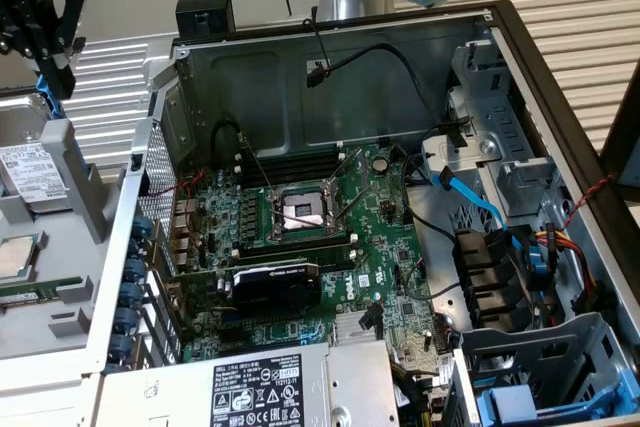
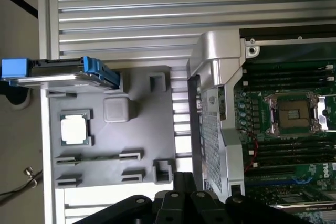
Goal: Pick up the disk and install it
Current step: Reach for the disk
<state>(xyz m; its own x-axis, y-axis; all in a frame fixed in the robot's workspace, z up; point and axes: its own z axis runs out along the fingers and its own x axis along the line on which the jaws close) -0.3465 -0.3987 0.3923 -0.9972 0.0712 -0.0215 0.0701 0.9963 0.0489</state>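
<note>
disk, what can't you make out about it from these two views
Exterior view: the disk is cut off by the picture's left edge; its label print is too small to read.
Wrist view: the disk is seen edge-on, so its label face is hidden.
Both views: how it rests in the grey tray is hidden by the disk itself.

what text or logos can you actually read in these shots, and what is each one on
"NVIDIA": strip on the black graphics card, just legible.
"DELL": white print on the motherboard, probably; it is partly blurred.
power-supply label: small print and warning symbols, too small to read.
white label on the disk: printed lines, too blurred to read.
</note>
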